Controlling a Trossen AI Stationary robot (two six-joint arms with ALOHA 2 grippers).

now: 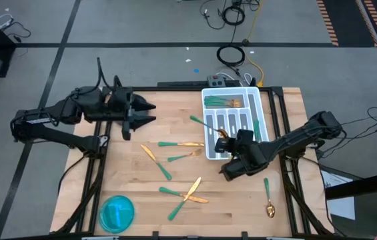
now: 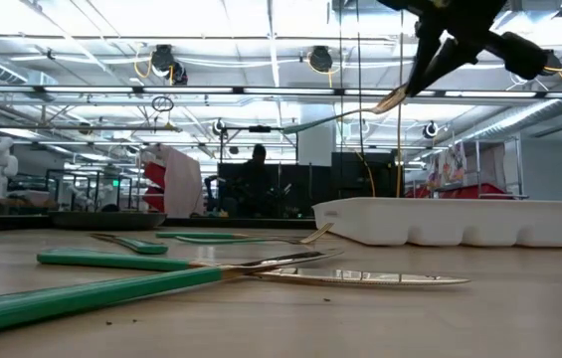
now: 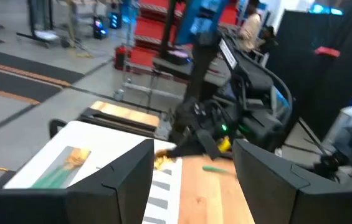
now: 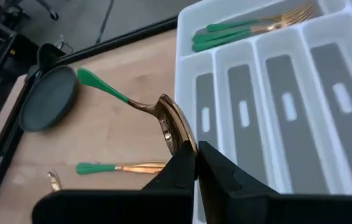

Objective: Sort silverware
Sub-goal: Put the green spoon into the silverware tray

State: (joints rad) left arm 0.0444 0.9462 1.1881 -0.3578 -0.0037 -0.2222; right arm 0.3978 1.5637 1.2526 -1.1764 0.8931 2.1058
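Held item: one spoon (image 4: 163,118), gold bowl, teal-green handle, pinched by its bowl in the jaws of the right gripper (image 4: 195,163), carried above the worktop (image 1: 175,193) at the near end of the white divided tray (image 1: 263,107). Handle points out past the tray's edge, toward the loose pieces.

Tray contents: forks (image 4: 256,26) in the crosswise end compartment; long slots appear empty in the right wrist view.

Loose silverware (image 1: 175,143): knives and one fork scattered mid-worktop; one spoon (image 1: 268,200) lies apart beside the right arm.

Left gripper (image 1: 145,112): jaws spread, holding nothing, moving over the back left of the worktop.

Risks, judged:
- The grip sits on the smooth curved bowl, far from balance; the spoon may swivel or slip.
- The long handle overhangs a divider; released askew, it could bridge two slots or tip out.

Markings: no brand, label or legible writing on the silverware or tray.
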